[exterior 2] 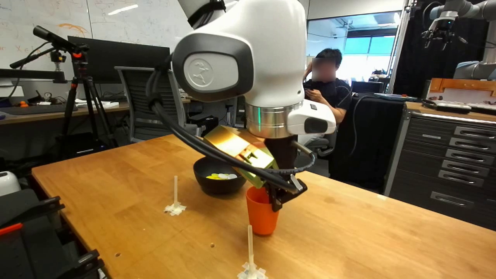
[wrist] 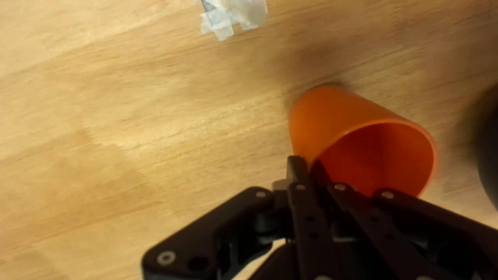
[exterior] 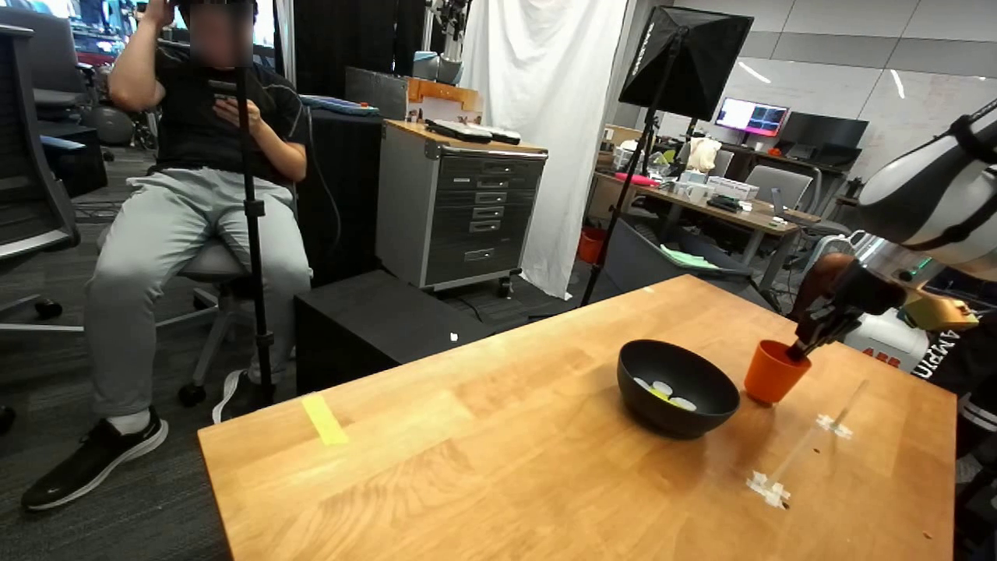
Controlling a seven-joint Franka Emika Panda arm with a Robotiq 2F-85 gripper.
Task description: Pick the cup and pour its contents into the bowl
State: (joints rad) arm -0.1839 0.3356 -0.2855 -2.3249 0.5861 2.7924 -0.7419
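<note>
The orange cup (exterior: 773, 372) is upright or nearly so, at or close to the table surface, beside the bowl; I cannot tell whether its base touches. It also shows in an exterior view (exterior 2: 262, 217) and the wrist view (wrist: 338, 112). My gripper (wrist: 307, 167) is shut on the cup's rim, one finger inside and one outside. The gripper also shows in both exterior views (exterior: 801, 349) (exterior 2: 275, 202). No bits show on the visible inside of the cup; its bottom is partly hidden. The black bowl (exterior: 678, 417) (exterior 2: 217, 188) holds several white and yellow bits (exterior: 664, 389) (exterior 2: 223, 176).
Two thin pale sticks (exterior 2: 176, 192) (exterior 2: 250, 244) stand taped to the wooden table (exterior: 467, 467) near the cup. Yellow tape (exterior: 324, 419) lies at the table's edge. A seated person (exterior: 210, 156) and a drawer cabinet (exterior: 475, 202) are beyond the table.
</note>
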